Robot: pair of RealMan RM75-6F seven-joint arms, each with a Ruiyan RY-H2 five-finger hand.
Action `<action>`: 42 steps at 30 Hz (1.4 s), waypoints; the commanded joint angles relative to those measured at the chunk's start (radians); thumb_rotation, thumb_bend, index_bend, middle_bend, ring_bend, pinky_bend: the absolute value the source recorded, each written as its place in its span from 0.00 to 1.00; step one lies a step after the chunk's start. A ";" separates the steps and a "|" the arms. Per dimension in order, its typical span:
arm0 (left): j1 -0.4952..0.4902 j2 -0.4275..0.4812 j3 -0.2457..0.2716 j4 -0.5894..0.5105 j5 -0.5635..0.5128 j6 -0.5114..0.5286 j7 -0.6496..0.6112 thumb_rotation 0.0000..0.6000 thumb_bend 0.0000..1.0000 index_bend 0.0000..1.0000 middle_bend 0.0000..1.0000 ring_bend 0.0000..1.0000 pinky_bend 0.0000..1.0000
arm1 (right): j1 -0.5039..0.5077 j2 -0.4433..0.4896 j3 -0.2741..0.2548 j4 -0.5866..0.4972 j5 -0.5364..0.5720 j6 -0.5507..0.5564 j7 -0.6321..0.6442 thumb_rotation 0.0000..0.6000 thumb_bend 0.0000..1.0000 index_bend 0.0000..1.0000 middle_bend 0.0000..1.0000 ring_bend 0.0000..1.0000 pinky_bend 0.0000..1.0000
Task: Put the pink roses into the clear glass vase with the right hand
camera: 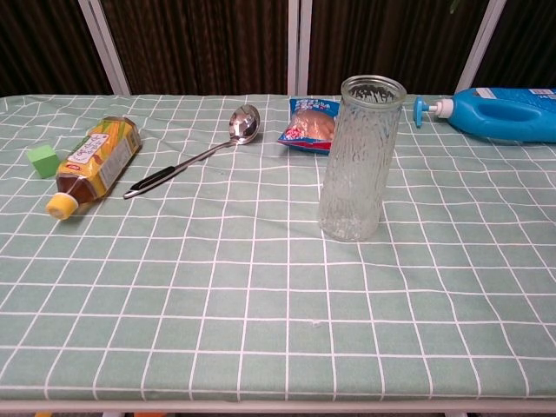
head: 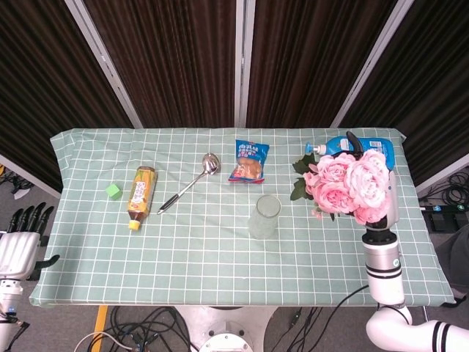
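Observation:
The bunch of pink roses (head: 344, 183) is held up in the air at the right of the table, blooms facing the head camera. My right hand (head: 393, 199) grips it from behind and is mostly hidden by the flowers, with its forearm upright below. The clear glass vase (head: 265, 216) stands upright and empty in the middle of the table, left of the roses and apart from them. In the chest view the vase (camera: 359, 161) shows, but neither roses nor hand. My left hand (head: 18, 246) hangs off the table's front left corner, holding nothing.
A blue pump bottle (head: 366, 144) (camera: 504, 113) lies at the back right, partly behind the roses. A snack packet (head: 249, 161) (camera: 313, 124) lies behind the vase. Further left are a spoon (head: 189, 183), a tea bottle (head: 141, 192) and a green cube (head: 113, 191).

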 commanded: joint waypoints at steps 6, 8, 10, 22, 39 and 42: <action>0.000 -0.006 0.001 0.013 -0.009 -0.010 -0.006 1.00 0.00 0.05 0.00 0.00 0.02 | 0.021 0.064 -0.005 -0.010 0.008 -0.144 0.173 1.00 0.16 0.56 0.49 0.30 0.04; 0.002 -0.009 0.002 0.023 -0.014 -0.014 -0.009 1.00 0.00 0.05 0.00 0.00 0.02 | 0.031 0.064 -0.004 -0.003 0.022 -0.178 0.198 1.00 0.16 0.56 0.49 0.30 0.04; 0.005 -0.011 0.003 0.029 -0.017 -0.014 -0.014 1.00 0.00 0.05 0.00 0.00 0.02 | 0.037 0.061 -0.003 0.004 0.026 -0.198 0.223 1.00 0.16 0.56 0.49 0.30 0.05; 0.007 -0.015 0.003 0.047 -0.015 -0.013 -0.033 1.00 0.00 0.05 0.00 0.00 0.02 | 0.069 0.022 0.001 0.024 0.052 -0.274 0.237 1.00 0.16 0.56 0.49 0.30 0.06; 0.013 -0.030 0.009 0.085 -0.014 -0.021 -0.073 1.00 0.00 0.05 0.00 0.00 0.02 | 0.122 -0.071 -0.014 0.099 0.130 -0.408 0.137 1.00 0.18 0.52 0.48 0.28 0.06; 0.015 -0.032 0.008 0.094 -0.016 -0.021 -0.082 1.00 0.00 0.05 0.00 0.00 0.02 | 0.124 -0.092 -0.025 0.127 0.114 -0.415 0.139 1.00 0.19 0.52 0.47 0.28 0.06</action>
